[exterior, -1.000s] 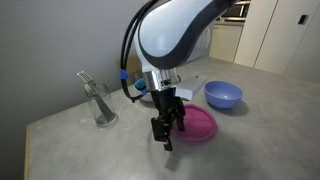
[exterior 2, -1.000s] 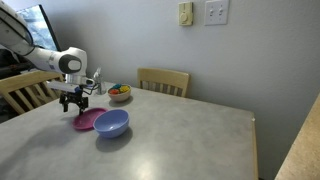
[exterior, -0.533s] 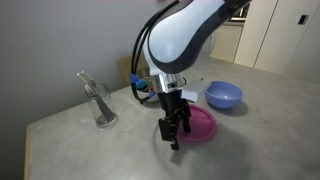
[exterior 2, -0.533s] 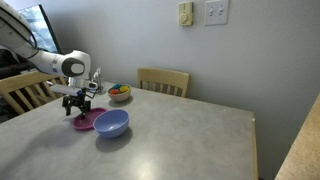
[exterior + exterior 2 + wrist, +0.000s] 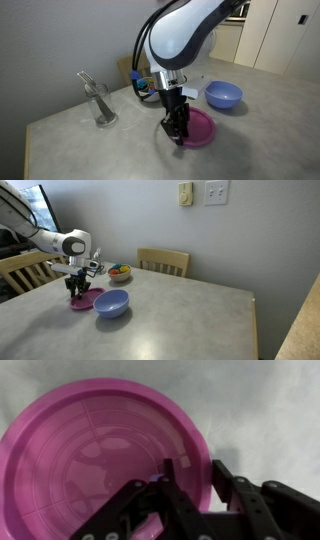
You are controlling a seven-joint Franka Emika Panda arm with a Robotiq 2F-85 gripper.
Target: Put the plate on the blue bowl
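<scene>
Within the last second the gripper (image 5: 195, 468) had dropped and drawn its jaws in astride the magenta plate (image 5: 90, 450), at its 8 o'clock rim. Whether they pinched firmly yet, I couldn't tell. The plate lay flat on the table (image 5: 80, 145), at 7 o'clock from the blue bowl (image 5: 223, 95), so lifting seemed next.

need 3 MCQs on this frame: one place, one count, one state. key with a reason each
1. Where is the plate?
A) on the table, beside the blue bowl
B) on top of the blue bowl
C) held in the air

2. How many bowls are on the table?
A) one
B) two
C) four

3. The gripper is:
A) high above the blue bowl
B) closed on the blue bowl's wall
C) down at the plate's rim, a finger on each side

Key:
1 A: the plate lies flat next to the bowl in both exterior views.
2 B: only the blue bowl and a small bowl with colourful contents show.
3 C: the wrist view shows the rim between the fingers.
</scene>
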